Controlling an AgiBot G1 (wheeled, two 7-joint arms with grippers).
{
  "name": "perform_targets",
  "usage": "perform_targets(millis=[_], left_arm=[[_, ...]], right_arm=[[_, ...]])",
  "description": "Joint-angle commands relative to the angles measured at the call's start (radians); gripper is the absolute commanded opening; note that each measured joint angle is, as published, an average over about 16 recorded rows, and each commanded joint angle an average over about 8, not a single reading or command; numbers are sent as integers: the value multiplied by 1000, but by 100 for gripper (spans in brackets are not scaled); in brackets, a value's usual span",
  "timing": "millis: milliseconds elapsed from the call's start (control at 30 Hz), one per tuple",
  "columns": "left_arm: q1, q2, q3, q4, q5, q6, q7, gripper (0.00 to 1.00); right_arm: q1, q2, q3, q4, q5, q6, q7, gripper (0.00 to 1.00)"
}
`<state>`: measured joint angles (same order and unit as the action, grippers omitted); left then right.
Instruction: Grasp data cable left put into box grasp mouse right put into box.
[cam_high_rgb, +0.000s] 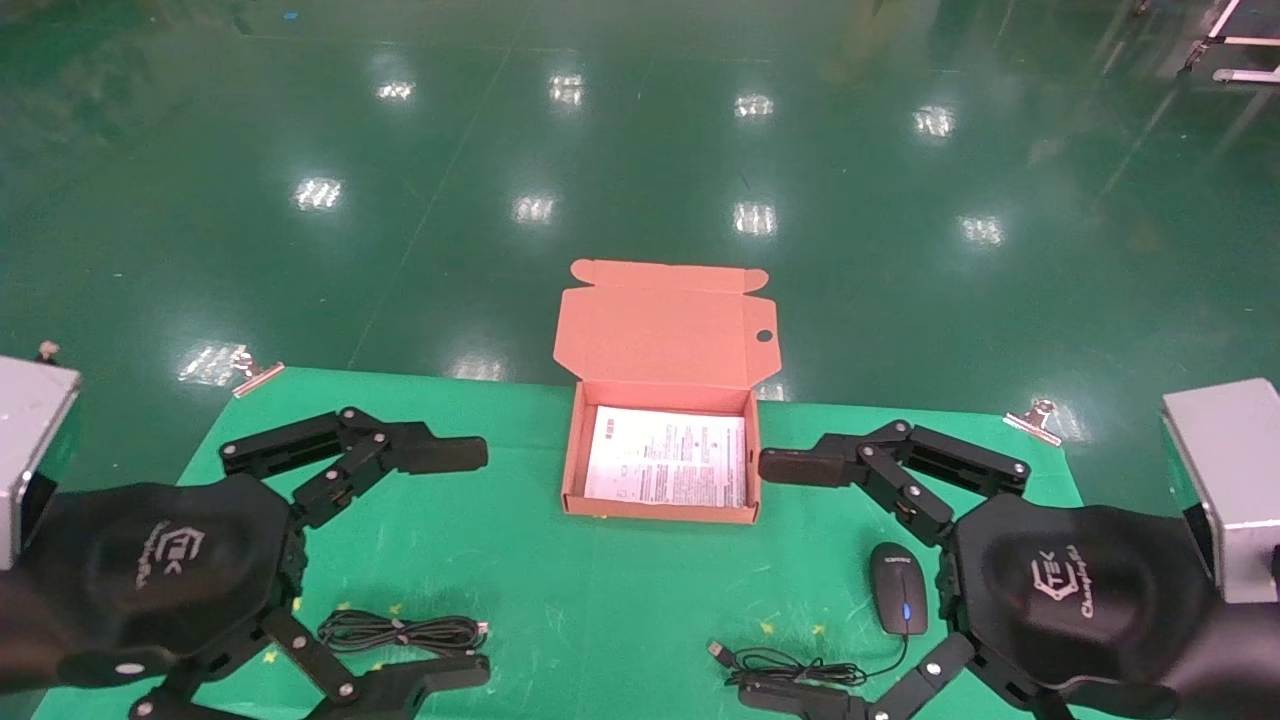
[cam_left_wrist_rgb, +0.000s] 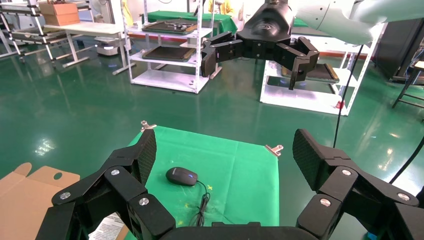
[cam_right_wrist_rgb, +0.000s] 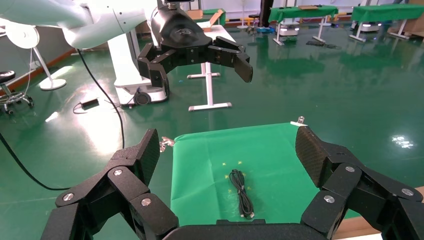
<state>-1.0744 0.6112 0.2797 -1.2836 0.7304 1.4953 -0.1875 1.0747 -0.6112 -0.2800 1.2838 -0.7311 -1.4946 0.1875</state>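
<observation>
Both jaws gape empty: left gripper at 8 o'clock over the data cable, right gripper at 4 beside the mouse, flanking the open box on the counter.

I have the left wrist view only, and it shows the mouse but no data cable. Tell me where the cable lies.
Observer: The data cable lies coiled flat on the green cloth, at the robot's near left. From the head view it sits between the fingers of the open left tool.
Operator: Report what is in the box.
Observer: The box stands open at the cloth's far middle and holds only a white printed sheet.
Operator: Describe the mouse cord's end.
Observer: From the mouse, its cord bunches near the front edge by the open right tool, well apart from the data cable.
</observation>
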Motion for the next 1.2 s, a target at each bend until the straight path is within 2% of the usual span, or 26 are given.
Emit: perform_targets(millis=[33, 867, 1000, 1200], left_arm=[[0, 0, 0, 0, 0, 0, 0, 100], [-8, -1, 8, -2, 20, -4, -5, 100], [-44, -1, 36, -9, 87, -2, -16, 100], [-143, 23, 109, -13, 257, 19, -22, 100]], right_arm=[[0, 0, 0, 0, 0, 0, 0, 100], [7, 6, -4, 1, -15, -7, -5, 100], [45, 16, -28, 8, -81, -31, -15, 100], [158, 17, -117, 27, -254, -74, -37, 100]])
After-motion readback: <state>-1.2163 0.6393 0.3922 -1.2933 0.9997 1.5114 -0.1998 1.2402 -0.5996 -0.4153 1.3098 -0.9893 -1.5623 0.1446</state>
